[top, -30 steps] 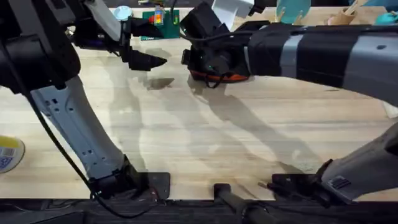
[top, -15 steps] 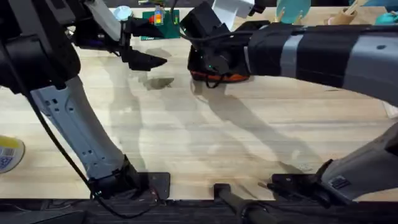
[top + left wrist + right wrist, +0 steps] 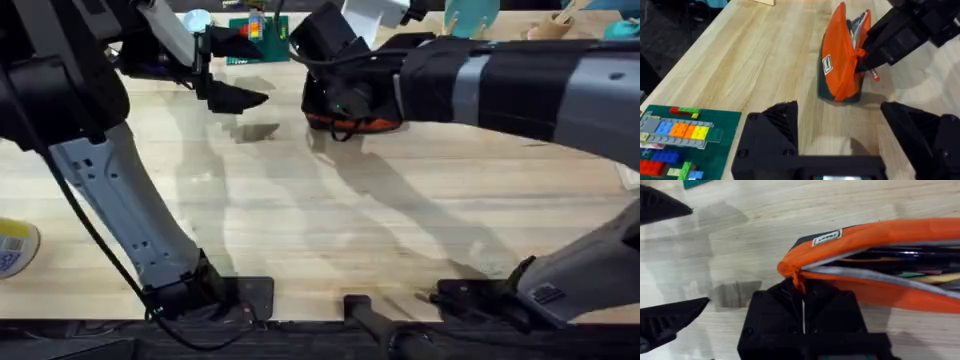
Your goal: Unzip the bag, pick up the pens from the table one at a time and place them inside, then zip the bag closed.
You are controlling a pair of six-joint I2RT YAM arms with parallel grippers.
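Observation:
The orange bag (image 3: 875, 235) lies on the table (image 3: 330, 220) at the far middle, its zipper open and the grey lining showing. Slim black pens (image 3: 890, 255) lie inside it. My right gripper (image 3: 802, 297) is shut on the orange tab at the bag's end. From the left wrist the bag (image 3: 840, 65) stands on its dark bottom strip, with the right gripper (image 3: 865, 55) pinching its near end. My left gripper (image 3: 840, 130) hovers open a short way to the left of the bag, holding nothing. From overhead, the left gripper (image 3: 235, 97) sits left of the bag (image 3: 355, 124).
A green brick board (image 3: 675, 135) with coloured bricks lies at the far edge behind the left gripper. A tape roll (image 3: 15, 245) sits at the table's left edge. Bare wood stretches across the middle and front.

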